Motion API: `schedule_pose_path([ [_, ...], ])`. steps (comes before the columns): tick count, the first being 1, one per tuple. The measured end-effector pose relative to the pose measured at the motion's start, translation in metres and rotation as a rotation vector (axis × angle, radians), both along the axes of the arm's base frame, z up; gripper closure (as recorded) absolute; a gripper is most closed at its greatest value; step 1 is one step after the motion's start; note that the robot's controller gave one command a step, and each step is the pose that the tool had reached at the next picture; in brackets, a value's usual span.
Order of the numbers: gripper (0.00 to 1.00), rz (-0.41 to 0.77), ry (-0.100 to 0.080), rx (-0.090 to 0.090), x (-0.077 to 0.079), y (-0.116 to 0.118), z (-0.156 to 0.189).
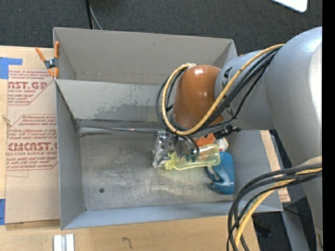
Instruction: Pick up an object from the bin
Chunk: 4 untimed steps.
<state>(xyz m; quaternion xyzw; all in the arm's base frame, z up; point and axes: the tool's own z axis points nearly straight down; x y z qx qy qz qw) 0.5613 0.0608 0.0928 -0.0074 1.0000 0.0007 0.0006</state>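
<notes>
My gripper (161, 153) is low in the bin, right of the middle and just in front of the back wall, under the arm's wrist. Right beside it on its right lies a pale yellow see-through plastic thing (196, 160), long and flat, whose left end touches or nearly touches the gripper. Whether the gripper holds it cannot be told. A blue curved plastic thing (225, 175) lies just right of and in front of the yellow one. A small orange-red piece (207, 139) and a white cap (222, 145) peek out behind them under the wrist.
The arm comes in from the right and covers the bin's back right corner. Bare scuffed floor takes up the left half and the front of the bin. The bin's sloped walls rise on all sides.
</notes>
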Motion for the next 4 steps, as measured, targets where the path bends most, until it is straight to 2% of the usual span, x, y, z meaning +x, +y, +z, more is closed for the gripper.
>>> schedule_pose_path([
  [1, 1.00, 0.000, -0.001, 0.000, 0.000, 0.000, 0.000],
  [2, 1.00, -0.032, 0.002, 0.000, 0.005, 0.003, 0.023],
  [3, 1.00, -0.011, 0.000, -0.001, 0.001, -0.001, 0.053],
  [4, 1.00, -0.028, 0.005, -0.001, -0.001, 0.000, 0.106],
])
